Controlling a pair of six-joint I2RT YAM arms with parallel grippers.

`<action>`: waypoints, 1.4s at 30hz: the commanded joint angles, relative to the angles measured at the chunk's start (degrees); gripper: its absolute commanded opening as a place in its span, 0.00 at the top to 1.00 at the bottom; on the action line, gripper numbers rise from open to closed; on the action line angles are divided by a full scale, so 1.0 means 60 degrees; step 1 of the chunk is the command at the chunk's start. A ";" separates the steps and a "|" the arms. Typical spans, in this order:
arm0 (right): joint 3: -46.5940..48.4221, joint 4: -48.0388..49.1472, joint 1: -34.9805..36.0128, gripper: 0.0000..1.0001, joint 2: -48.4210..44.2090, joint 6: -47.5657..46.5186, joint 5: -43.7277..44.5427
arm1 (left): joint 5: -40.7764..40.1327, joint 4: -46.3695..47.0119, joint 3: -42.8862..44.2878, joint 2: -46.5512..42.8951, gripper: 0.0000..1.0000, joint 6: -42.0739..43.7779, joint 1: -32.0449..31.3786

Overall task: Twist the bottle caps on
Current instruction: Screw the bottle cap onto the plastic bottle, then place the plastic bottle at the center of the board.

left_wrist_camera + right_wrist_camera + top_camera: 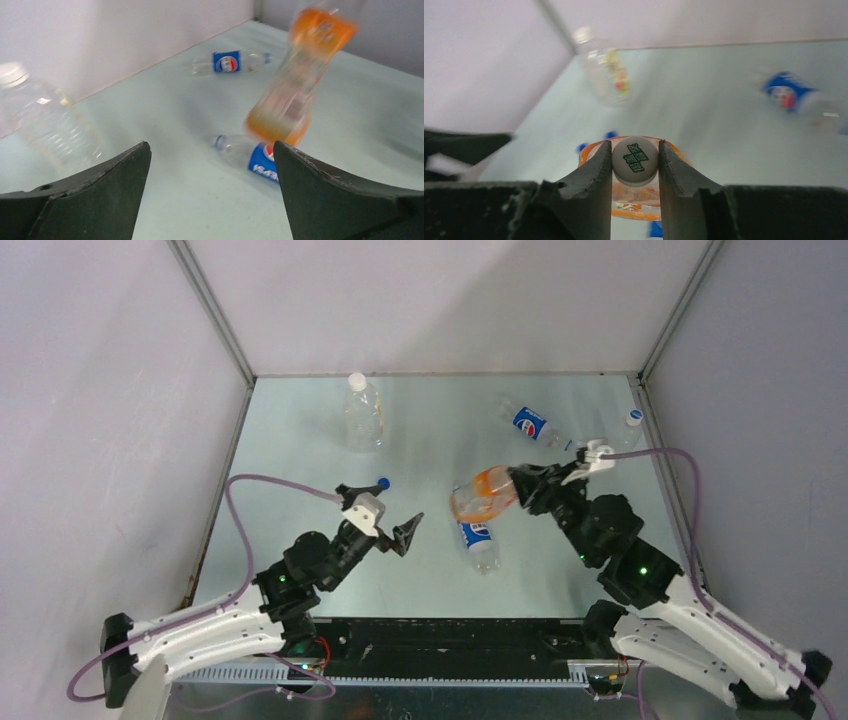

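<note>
My right gripper [517,486] is shut on a white bottle cap [635,161] with green print. The cap sits on the neck of an orange-labelled bottle [476,502], which hangs tilted above the table from that grip. The bottle's orange body [644,200] shows below the cap between the fingers. In the left wrist view the orange bottle [299,75] is blurred. My left gripper [405,530] stands open and empty to its left, jaws wide apart [210,150]. A loose blue bottle cap [383,482] lies on the table behind the left gripper, also seen in the right wrist view [610,134].
A blue-labelled bottle [480,540] lies on the table under the orange one. Another blue-labelled bottle [533,424] lies at the back. A clear bottle [363,412] stands at the back left. A blue-capped bottle [627,428] stands by the right wall.
</note>
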 commanded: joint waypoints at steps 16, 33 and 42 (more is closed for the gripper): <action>-0.0507 -0.0927 -0.8190 1.00 -0.0610 -0.3042 0.1256 | -0.4893 -0.3725 0.0337 -0.1904 0.00 0.1489 0.1336; -0.2617 0.3051 -1.0343 0.95 0.1323 -0.3152 -0.1112 | -0.5073 -0.3102 -0.0189 -0.1570 0.00 0.2203 0.1484; -0.2760 0.2526 -1.0293 0.79 0.1378 -0.3829 -0.1421 | -0.4757 -0.3122 -0.0174 -0.1570 0.00 0.2113 0.1713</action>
